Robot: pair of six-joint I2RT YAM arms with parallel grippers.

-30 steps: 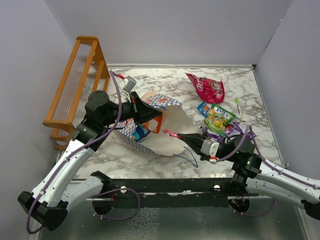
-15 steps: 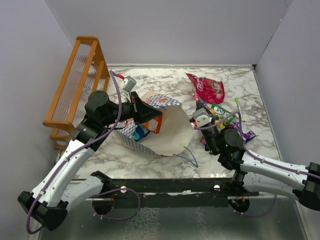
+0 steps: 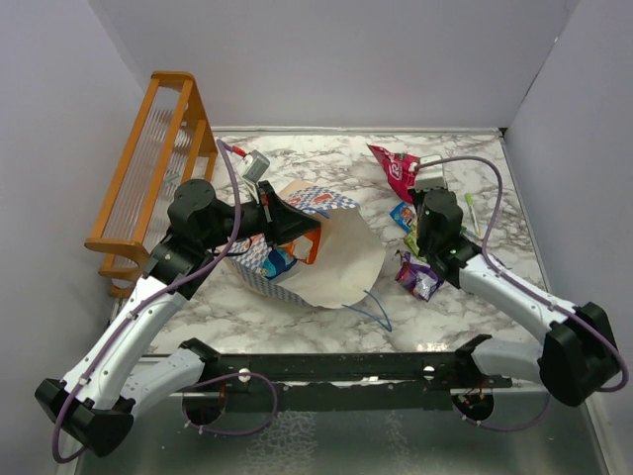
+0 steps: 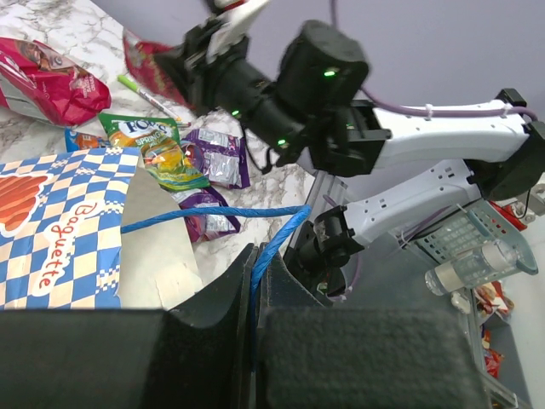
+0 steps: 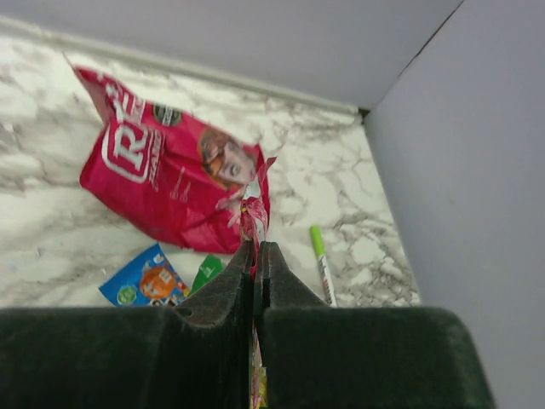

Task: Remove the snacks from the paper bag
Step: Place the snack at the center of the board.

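Note:
The paper bag lies on its side mid-table, mouth toward the right, with a blue snack showing inside. My left gripper is shut on the bag's blue cord handle, which runs between the fingers. My right gripper hangs over the back right, shut on a thin red foil snack. Below it lie the big pink-red packet, a blue packet and a green one. Purple packets lie nearer the front.
An orange wooden rack stands along the left wall. A green pen lies near the right wall, also seen on the marble. The bag's second blue cord trails on the table. Walls close in on three sides.
My right arm swung from the bag's mouth to the back right over the snack pile, carrying the small red packet. The left arm and the bag stayed put.

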